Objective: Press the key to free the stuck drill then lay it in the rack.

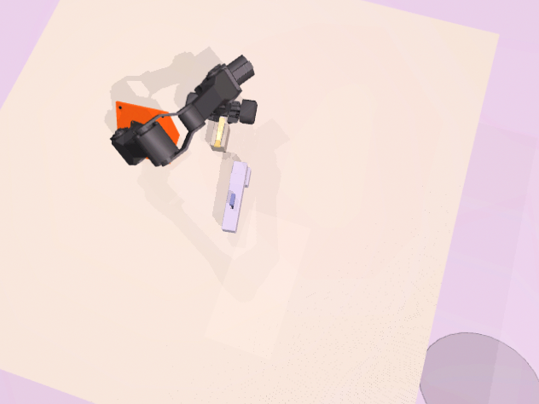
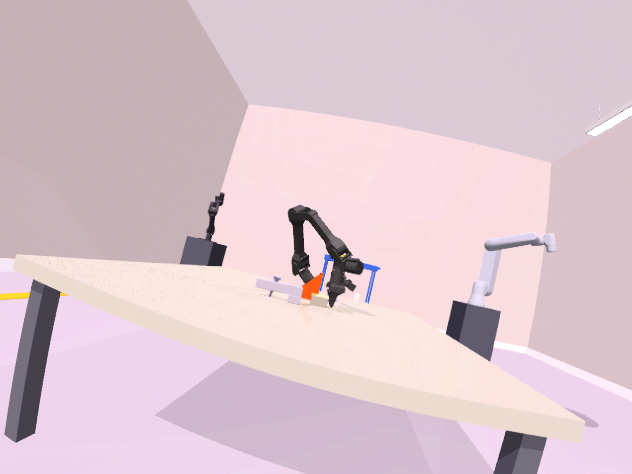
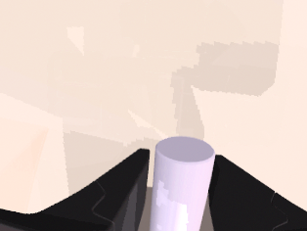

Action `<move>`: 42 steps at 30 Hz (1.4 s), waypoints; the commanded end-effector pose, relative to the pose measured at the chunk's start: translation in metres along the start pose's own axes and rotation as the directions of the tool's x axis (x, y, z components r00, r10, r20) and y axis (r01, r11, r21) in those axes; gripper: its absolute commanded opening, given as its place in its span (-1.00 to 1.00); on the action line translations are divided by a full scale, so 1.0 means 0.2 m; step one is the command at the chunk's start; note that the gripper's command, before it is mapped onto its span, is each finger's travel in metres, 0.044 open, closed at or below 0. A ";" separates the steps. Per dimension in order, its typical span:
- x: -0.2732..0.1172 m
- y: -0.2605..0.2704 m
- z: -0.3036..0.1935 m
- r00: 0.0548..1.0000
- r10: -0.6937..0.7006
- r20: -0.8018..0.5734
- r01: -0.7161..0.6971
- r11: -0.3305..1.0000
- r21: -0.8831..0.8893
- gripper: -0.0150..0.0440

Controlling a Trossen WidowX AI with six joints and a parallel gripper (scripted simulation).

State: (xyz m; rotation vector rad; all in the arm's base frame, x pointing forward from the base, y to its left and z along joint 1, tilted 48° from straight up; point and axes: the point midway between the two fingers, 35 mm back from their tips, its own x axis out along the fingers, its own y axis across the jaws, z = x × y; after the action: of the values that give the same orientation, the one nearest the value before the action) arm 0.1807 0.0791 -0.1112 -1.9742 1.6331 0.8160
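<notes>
The drill lies in the small beige rack; its yellow part rests along the rack's top, and its lavender shank sticks out at the arm's side. My gripper points down at the shank end and stands partly open around it. In the wrist view a gap shows at the left finger; the shank is close to or touching the right one. The shank is hidden in the top and exterior views. The lavender fixture stands apart from the rack, with the blue key through it, its tip showing below.
An orange plate lies at the arm's base, left of the rack in the top view. A blue frame and two other arms on dark pedestals stand in the background.
</notes>
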 end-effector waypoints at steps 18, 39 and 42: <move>-0.17 0.01 -0.01 1.000 0.015 -0.017 -0.015 1.000 -0.005 1.00; -0.60 -0.07 0.04 0.945 0.032 0.325 0.005 0.994 -0.112 1.00; -0.76 -0.12 0.03 0.863 0.006 0.505 0.086 0.983 -0.160 1.00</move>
State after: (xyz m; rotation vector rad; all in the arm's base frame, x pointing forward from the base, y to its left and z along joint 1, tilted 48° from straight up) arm 0.1789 0.1771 -0.0337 -1.7795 1.4171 1.2142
